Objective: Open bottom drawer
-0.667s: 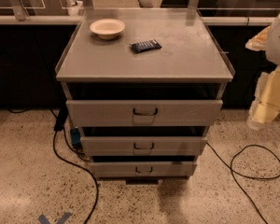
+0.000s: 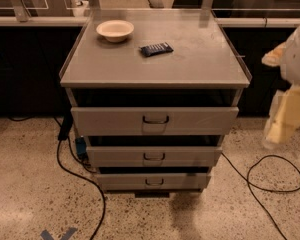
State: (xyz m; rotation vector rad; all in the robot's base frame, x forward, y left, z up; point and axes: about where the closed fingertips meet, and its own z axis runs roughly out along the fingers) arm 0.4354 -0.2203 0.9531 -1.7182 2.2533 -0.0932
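The claw [image 2: 285, 119] hangs at the right edge, well apart from the bottom drawer [image 2: 185, 180]. It is open. That drawer is lowest, with a small dark handle [image 2: 154, 182].

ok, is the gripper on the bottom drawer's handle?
No: the gripper hangs at the right edge of the view, well clear of the bottom drawer and its handle.

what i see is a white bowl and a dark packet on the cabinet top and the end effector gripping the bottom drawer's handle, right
Not the last part. The camera view shows the end effector off to the right of the cabinet, apart from the bottom drawer and its handle. The white bowl and dark packet do lie on its top.
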